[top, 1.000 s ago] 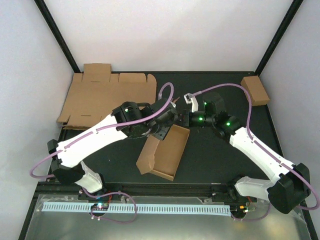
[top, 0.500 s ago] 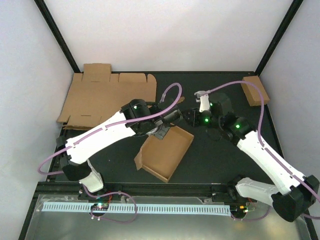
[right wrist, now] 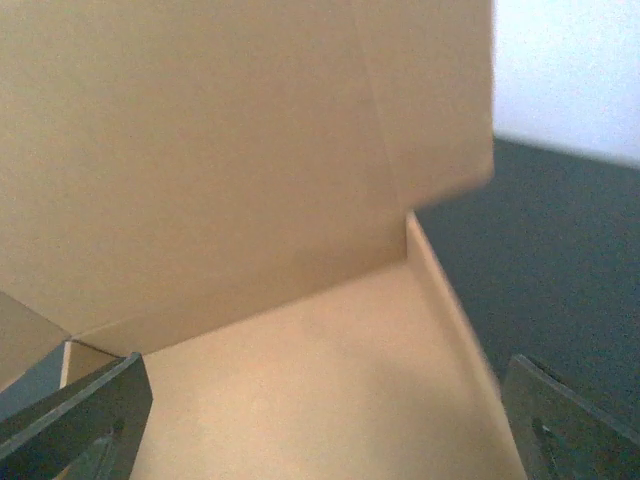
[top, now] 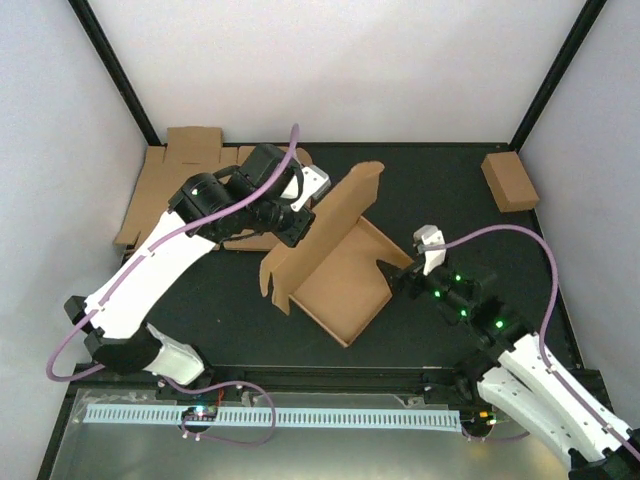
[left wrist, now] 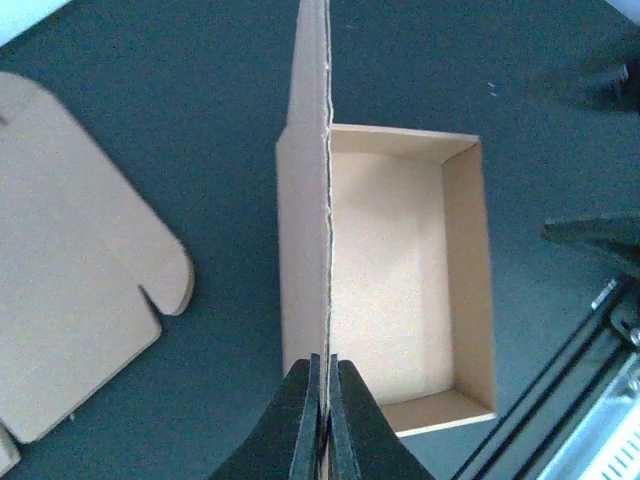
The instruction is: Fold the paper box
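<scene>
Far left lies a flat spare blank (top: 190,195). The left gripper (left wrist: 323,372) is clamped on the edge of the raised lid (top: 345,205), holding it upright. The paper box (top: 345,290) sits mid-table — its tray walls look formed, so I'd guess only closing the lid and tucking the tabs is left. The right gripper (top: 393,277) hangs wide open beside the box's right wall, gripping nothing. The tabs are hard to make out — the right wrist view is mostly blurry cardboard.

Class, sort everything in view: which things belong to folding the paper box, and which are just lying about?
In the job:
paper box
left gripper, pinching its upright lid
right gripper, open

Lying about:
flat cardboard sheet
small closed box
</scene>
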